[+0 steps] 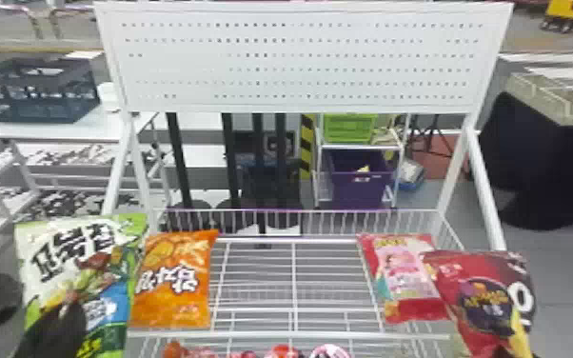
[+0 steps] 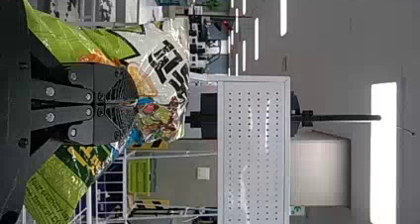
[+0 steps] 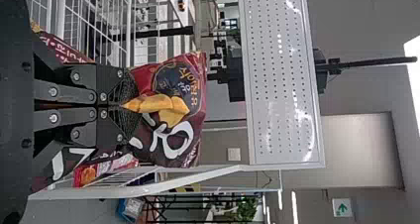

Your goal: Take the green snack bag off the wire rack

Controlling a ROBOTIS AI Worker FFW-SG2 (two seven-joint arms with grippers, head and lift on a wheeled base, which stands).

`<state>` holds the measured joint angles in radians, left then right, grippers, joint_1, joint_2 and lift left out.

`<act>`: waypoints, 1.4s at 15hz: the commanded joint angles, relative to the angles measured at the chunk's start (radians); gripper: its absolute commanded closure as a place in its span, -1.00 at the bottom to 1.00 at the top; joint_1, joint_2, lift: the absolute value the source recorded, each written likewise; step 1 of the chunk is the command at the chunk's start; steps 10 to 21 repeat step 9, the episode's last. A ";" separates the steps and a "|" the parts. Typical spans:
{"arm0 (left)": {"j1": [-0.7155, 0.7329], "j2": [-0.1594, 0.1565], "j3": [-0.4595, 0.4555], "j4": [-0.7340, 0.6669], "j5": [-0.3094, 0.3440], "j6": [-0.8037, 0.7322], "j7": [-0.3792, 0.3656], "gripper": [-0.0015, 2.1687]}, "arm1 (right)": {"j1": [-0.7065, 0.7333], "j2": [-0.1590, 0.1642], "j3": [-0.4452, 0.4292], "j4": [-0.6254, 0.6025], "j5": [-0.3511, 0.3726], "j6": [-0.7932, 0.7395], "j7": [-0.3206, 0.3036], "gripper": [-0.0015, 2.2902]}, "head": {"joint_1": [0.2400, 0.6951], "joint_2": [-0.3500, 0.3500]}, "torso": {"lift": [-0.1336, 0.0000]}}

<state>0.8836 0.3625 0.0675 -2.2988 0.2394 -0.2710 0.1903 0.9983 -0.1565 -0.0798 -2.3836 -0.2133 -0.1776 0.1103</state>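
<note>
Wire rack [image 1: 294, 285], white, topped by a perforated panel [image 1: 300, 62]. The green snack bag [image 1: 109, 266] stands upright at the rack's left side, beside the orange bag and gripped by the left end effector. At the rack's right side is the dark red snack bag [image 1: 480, 290], upright, gripped by the right end effector. The orange bag [image 1: 176, 281] lies at the left of the rack; a pink-and-red packet [image 1: 402, 276] lies at the right, beside the dark red bag. Left end effector [image 2: 136, 103]: fingers closed on the green snack bag. Right end effector [image 3: 121, 105]: fingers closed on the dark red snack bag. Small reddish items [image 1: 283, 353] show along the rack's near edge, partly cut off.
</note>
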 commanded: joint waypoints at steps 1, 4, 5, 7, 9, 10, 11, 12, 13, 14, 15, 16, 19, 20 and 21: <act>0.005 -0.002 -0.002 -0.002 -0.008 -0.006 0.000 0.97 | 0.010 0.000 -0.002 -0.005 -0.001 -0.004 0.000 0.96 | 0.14 0.00 | 1.00; 0.008 -0.002 -0.002 -0.004 -0.011 -0.009 0.000 0.97 | 0.016 0.000 -0.005 -0.009 -0.001 -0.010 0.002 0.96 | 0.14 0.00 | 1.00; 0.011 -0.004 -0.003 -0.005 -0.011 -0.009 0.001 0.97 | 0.019 0.000 -0.006 -0.011 -0.001 -0.010 0.002 0.96 | 0.14 0.00 | 1.00; 0.014 -0.004 -0.003 -0.010 -0.012 -0.012 0.001 0.97 | 0.020 0.000 -0.006 -0.012 -0.001 -0.010 0.002 0.96 | 0.14 0.00 | 1.00; 0.017 -0.004 -0.003 -0.011 -0.014 -0.015 0.001 0.97 | 0.020 0.000 -0.006 -0.012 -0.001 -0.013 0.002 0.96 | 0.14 0.00 | 1.00; 0.017 -0.004 -0.003 -0.011 -0.014 -0.015 0.001 0.97 | 0.020 0.000 -0.006 -0.012 -0.001 -0.013 0.002 0.96 | 0.14 0.00 | 1.00; 0.017 -0.004 -0.003 -0.011 -0.014 -0.015 0.001 0.97 | 0.020 0.000 -0.006 -0.012 -0.001 -0.013 0.002 0.96 | 0.14 0.00 | 1.00; 0.017 -0.004 -0.003 -0.011 -0.014 -0.015 0.001 0.97 | 0.020 0.000 -0.006 -0.012 -0.001 -0.013 0.002 0.96 | 0.14 0.00 | 1.00; 0.017 -0.004 -0.003 -0.011 -0.014 -0.015 0.001 0.97 | 0.020 0.000 -0.006 -0.012 -0.001 -0.013 0.002 0.96 | 0.14 0.00 | 1.00; 0.017 -0.004 -0.003 -0.011 -0.014 -0.015 0.001 0.97 | 0.020 0.000 -0.006 -0.012 -0.001 -0.013 0.002 0.96 | 0.14 0.00 | 1.00; 0.017 -0.004 -0.003 -0.011 -0.014 -0.015 0.001 0.97 | 0.020 0.000 -0.006 -0.012 -0.001 -0.013 0.002 0.96 | 0.14 0.00 | 1.00; 0.017 -0.004 -0.003 -0.011 -0.014 -0.015 0.001 0.97 | 0.020 0.000 -0.006 -0.012 -0.001 -0.013 0.002 0.96 | 0.14 0.00 | 1.00; 0.017 -0.004 -0.003 -0.011 -0.014 -0.015 0.001 0.97 | 0.020 0.000 -0.006 -0.012 -0.001 -0.013 0.002 0.96 | 0.14 0.00 | 1.00; 0.017 -0.004 -0.003 -0.011 -0.014 -0.015 0.001 0.97 | 0.020 0.000 -0.006 -0.012 -0.001 -0.013 0.002 0.96 | 0.14 0.00 | 1.00; 0.017 -0.004 -0.003 -0.011 -0.014 -0.015 0.001 0.97 | 0.020 0.000 -0.006 -0.012 -0.001 -0.013 0.002 0.96 | 0.14 0.00 | 1.00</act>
